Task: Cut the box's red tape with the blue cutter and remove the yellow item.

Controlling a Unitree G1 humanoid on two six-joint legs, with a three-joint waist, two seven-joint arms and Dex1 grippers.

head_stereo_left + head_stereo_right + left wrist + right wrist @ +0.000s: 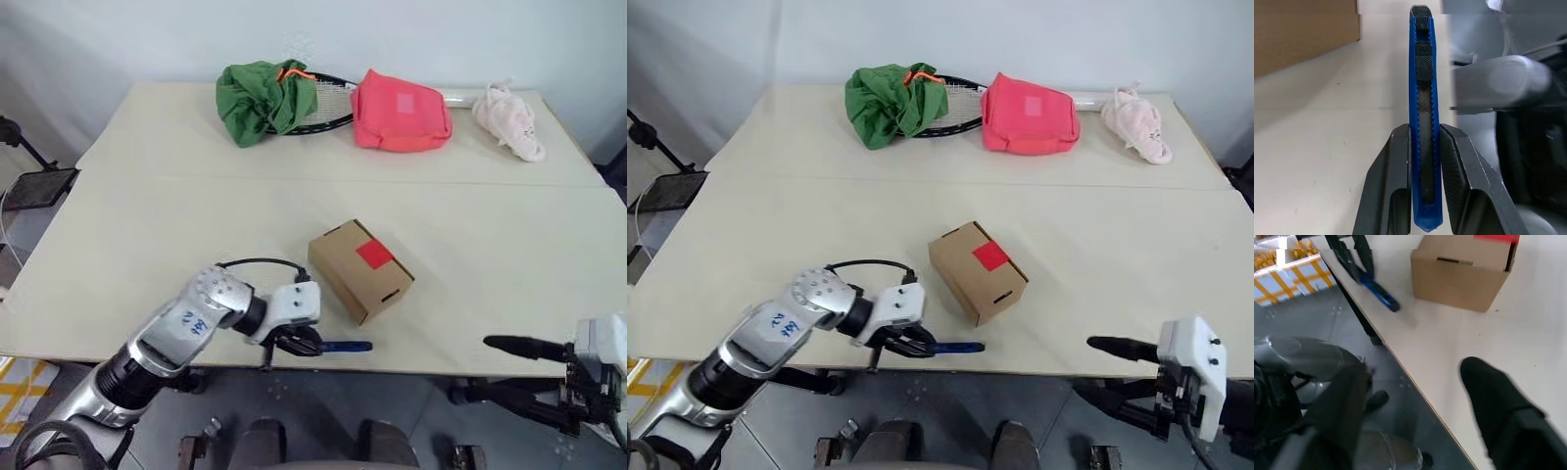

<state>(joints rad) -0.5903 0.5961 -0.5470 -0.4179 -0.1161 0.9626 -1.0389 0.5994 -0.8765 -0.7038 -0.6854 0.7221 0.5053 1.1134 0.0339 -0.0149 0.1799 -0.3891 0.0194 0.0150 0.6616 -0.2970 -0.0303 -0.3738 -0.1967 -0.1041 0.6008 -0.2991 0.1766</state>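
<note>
Left gripper (299, 343) clamps the blue cutter (345, 346) near the box (359, 269), at the table's (176, 215) front edge.

The box sits closed, the red tape (374, 255) on its top, and the cutter's tip points along the edge just in front of it. Well to the right of the box, the right gripper (1415, 396) hangs off the table edge, its two fingers spread and empty. Far behind the box lie a green cloth (260, 98), a racket (323, 108), a pink bag (400, 113) and a pale plush toy (509, 119).

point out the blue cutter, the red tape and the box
blue cutter (1424, 122): left wrist view, mid-body between the fingers
red tape (374, 255): left eye view, patch centre
box (345, 277): left eye view, long side face
</note>
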